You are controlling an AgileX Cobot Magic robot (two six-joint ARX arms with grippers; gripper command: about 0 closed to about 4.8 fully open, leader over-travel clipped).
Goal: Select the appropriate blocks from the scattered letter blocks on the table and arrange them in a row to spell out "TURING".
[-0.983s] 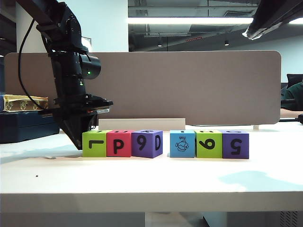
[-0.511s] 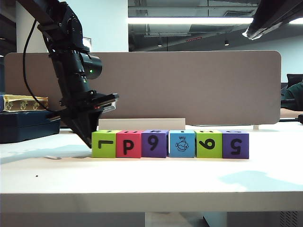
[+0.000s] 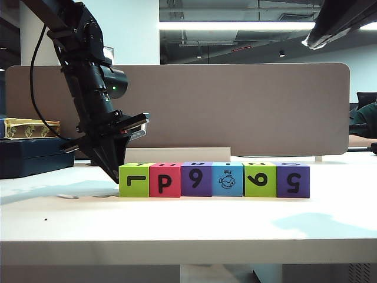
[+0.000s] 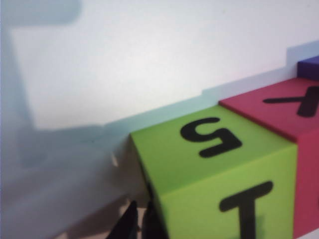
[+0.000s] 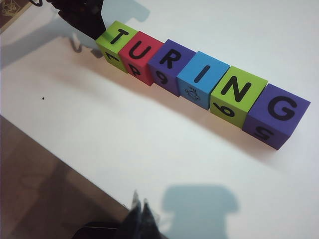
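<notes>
My closed, empty left gripper (image 3: 115, 175) has pushed the green T block (image 3: 134, 180) toward 3 o'clock, so all 6 blocks now touch on the table (image 3: 188, 221), spelling TURING. My right gripper (image 5: 139, 211), closed, hovers above.

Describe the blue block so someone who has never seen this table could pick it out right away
On the white table, in front of the brown divider panel, six letter blocks stand in one row reading TURING. The blue block is fourth counting from the left tool, between a purple and a green block; it alone is blue, with a small fish picture.
</notes>
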